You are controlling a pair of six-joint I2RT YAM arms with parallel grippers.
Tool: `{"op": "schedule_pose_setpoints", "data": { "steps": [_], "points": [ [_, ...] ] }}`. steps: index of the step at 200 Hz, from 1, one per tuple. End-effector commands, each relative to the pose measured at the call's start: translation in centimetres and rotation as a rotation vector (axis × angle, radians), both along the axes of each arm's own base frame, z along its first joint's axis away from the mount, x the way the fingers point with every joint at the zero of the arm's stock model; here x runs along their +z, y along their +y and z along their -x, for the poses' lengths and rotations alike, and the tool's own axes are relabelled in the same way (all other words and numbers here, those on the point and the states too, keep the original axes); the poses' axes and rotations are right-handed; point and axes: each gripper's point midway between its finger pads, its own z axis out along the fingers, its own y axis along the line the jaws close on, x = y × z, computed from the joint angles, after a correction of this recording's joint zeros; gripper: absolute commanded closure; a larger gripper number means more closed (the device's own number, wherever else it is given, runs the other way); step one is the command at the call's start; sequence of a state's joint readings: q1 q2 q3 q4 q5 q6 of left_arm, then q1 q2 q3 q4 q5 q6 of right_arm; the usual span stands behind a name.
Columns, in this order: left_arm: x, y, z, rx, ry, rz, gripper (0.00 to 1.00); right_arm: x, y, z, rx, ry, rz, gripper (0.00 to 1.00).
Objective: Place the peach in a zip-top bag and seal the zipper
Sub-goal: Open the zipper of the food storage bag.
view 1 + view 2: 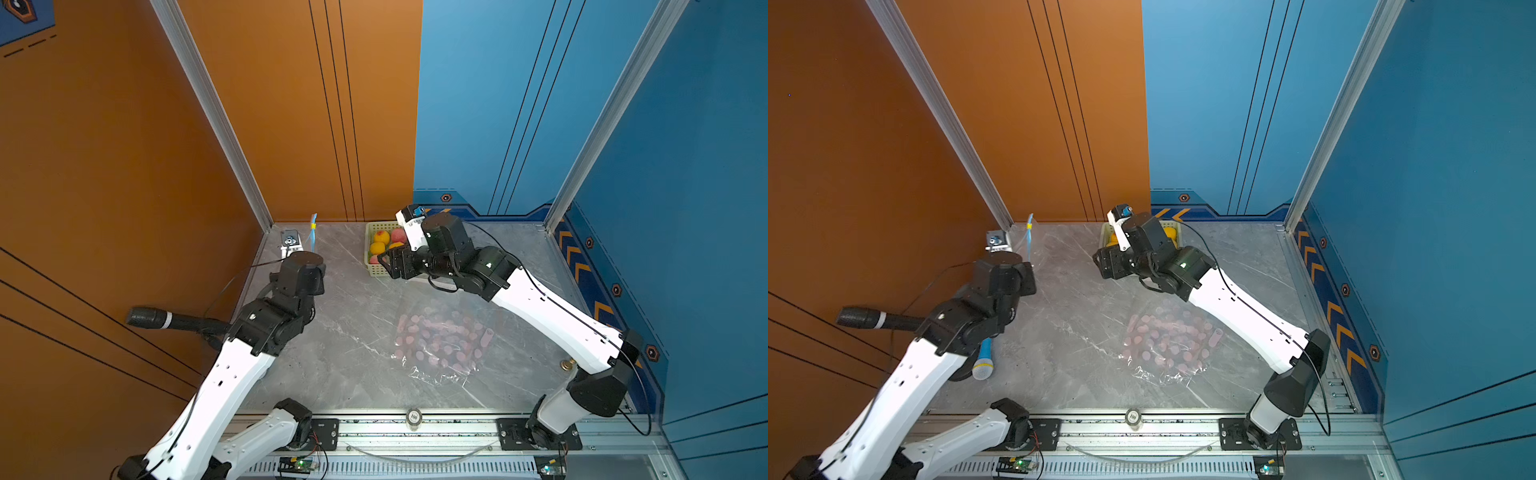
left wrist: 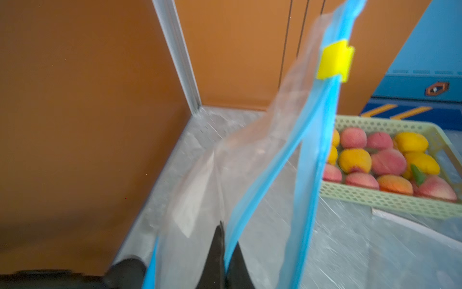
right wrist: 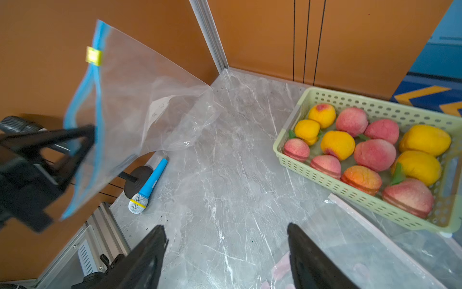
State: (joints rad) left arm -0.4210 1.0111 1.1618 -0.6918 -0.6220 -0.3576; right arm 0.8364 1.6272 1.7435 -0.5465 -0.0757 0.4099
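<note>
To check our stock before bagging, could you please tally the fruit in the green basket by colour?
Pink fruit: 6
Yellow fruit: 5
Orange fruit: 1
Total in the green basket: 12

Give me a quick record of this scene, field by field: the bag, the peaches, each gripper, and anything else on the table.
bag: clear, empty, held up; blue zipper strips parted below the yellow slider
basket: green, at the back of the table; holds pink and yellow peaches
left gripper: jaws shut on the bag's zipper strip
right gripper: jaws open, empty, over bare table beside the basket
microphone: blue toy, lying on the table
second bag: flat on the table, pink pieces inside
</note>
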Motion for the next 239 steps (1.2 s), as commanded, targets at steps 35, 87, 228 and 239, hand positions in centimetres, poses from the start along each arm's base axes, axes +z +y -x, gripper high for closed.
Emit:
{"op": "schedule_pose_setpoints", "data": {
  "steps": [35, 87, 228, 239],
  "points": [
    [-12.0, -6.6, -4.1, -0.094, 0.127, 0.609, 1.0, -7.7, 2.7, -3.1, -0.064, 0.236, -0.13, 0.25],
    [-12.5, -6.6, -4.1, -0.079, 0.134, 0.642, 1.0, -11.9, 7.0, -3.7, -0.036, 0.332, -0.144, 0.26],
    [-11.4, -7.1, -4.4, -0.109, 0.115, 0.692, 1.0, -16.0, 10.8, -2.6, 0.017, 0.394, -0.144, 0.31],
    [-11.0, -7.4, -4.4, -0.12, 0.109, 0.693, 1.0, -16.9, 10.9, -2.8, 0.007, 0.404, -0.125, 0.32]
  ]
}}
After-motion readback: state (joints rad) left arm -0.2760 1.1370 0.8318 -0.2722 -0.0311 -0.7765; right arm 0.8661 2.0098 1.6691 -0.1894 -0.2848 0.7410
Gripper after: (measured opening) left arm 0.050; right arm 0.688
